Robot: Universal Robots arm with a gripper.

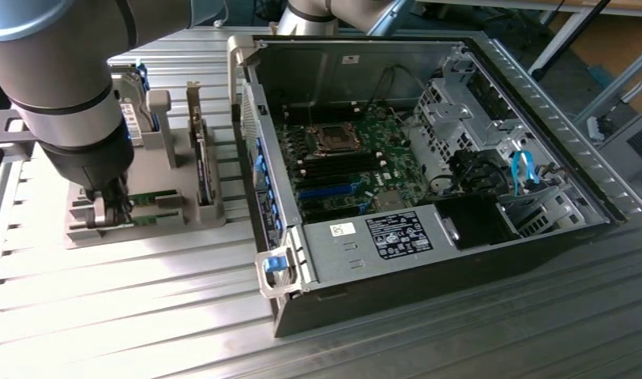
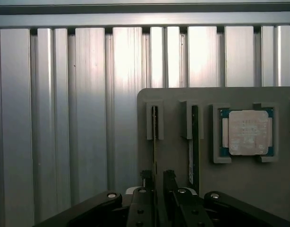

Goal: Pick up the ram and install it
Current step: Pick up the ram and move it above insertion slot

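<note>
The open case (image 1: 426,260) lies to the exterior view's right, its board slots too small to tell free from filled. The arm (image 1: 58,79) hangs over the holder (image 1: 141,229) beside it: the pick step, I judge, with nothing lifted. The ram (image 2: 155,142) stands edge-on in its slot, between the fingers (image 2: 146,178) of the gripper (image 2: 157,178), which are apart; gripping calls for closing squarely on both faces. Its chips and near end are hidden

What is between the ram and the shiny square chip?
In the wrist view, a dark card stands on edge in the gray holder, between the ram and the chip.
</note>
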